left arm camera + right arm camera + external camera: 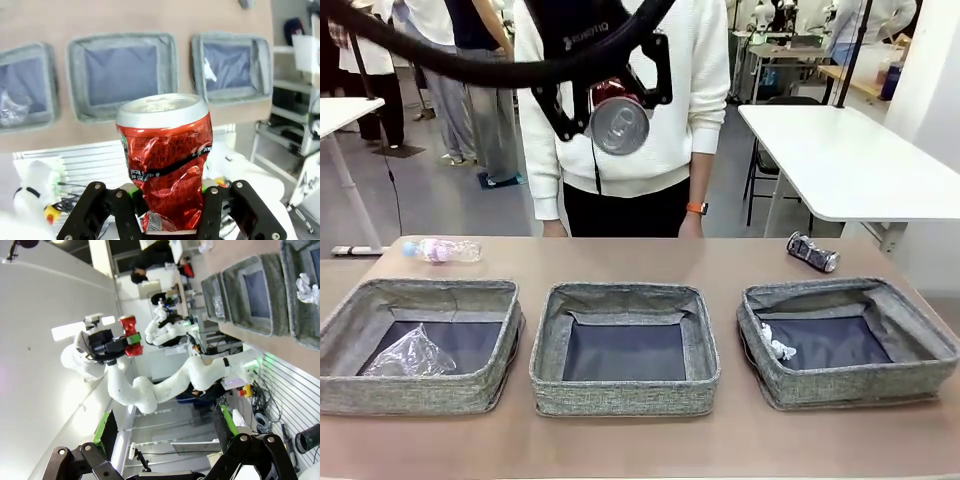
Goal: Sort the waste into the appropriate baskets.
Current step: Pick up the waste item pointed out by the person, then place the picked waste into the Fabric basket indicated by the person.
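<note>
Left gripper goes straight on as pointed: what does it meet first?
Probably the middle basket, near wall, or the table just before it; the held can hides the exact line.

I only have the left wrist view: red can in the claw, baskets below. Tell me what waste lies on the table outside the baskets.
Observer: A clear bottle with a blue cap lies on its side beyond the left basket.
Operator: Check the other end.
Observer: A crushed dark-silver can lies beyond the right basket, near the table's far edge.
Operator: Report the right claw.
Observer: The right claw is open, with nothing between its fingers.
</note>
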Robot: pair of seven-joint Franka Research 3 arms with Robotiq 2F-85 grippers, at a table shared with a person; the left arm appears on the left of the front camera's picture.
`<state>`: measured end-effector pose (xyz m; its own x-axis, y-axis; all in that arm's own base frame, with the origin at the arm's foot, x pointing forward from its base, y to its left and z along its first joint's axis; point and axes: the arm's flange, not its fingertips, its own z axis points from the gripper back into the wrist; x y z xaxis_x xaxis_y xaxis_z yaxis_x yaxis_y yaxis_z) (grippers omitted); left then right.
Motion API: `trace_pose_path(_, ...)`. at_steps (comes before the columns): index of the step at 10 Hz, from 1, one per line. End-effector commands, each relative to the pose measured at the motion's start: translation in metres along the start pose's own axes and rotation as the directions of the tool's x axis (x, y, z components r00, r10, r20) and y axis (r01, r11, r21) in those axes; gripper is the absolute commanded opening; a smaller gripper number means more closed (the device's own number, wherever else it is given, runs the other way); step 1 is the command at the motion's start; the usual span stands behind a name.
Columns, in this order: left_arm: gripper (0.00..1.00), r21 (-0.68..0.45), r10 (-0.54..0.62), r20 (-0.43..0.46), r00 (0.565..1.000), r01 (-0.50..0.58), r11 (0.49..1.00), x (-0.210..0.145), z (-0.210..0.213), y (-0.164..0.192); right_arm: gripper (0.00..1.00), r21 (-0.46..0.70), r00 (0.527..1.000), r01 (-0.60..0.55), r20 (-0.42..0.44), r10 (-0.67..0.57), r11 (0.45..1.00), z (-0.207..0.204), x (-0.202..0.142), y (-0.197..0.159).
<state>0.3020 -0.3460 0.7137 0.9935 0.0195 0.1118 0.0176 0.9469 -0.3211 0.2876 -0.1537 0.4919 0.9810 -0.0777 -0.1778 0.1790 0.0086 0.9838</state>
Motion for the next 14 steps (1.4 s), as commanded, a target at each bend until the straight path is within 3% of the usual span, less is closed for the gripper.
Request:
trace_pose_path(1,0.07,0.036,0.007,0.058,0.998,-0.009,0.999,0.0039,0.0015,0.0014,1.0,0.011,1.0,0.008,-0.002,-0.008,1.0,0.0001,-0.0014,0.0057)
trace_pose_path(2,0.07,0.0,0.0,0.0,1.0,0.0,1.0,0.0,0.0,0.0,1.0,0.011,1.0,0.008,-0.002,-0.008,1.0,0.0001,-0.0014,0.0057)
trace_pose_path(14,0.07,0.0,0.0,0.0,1.0,0.0,1.0,0.0,0.0,0.0,1.0,0.011,1.0,0.008,-0.002,-0.008,1.0,0.0001,-0.0014,0.0057)
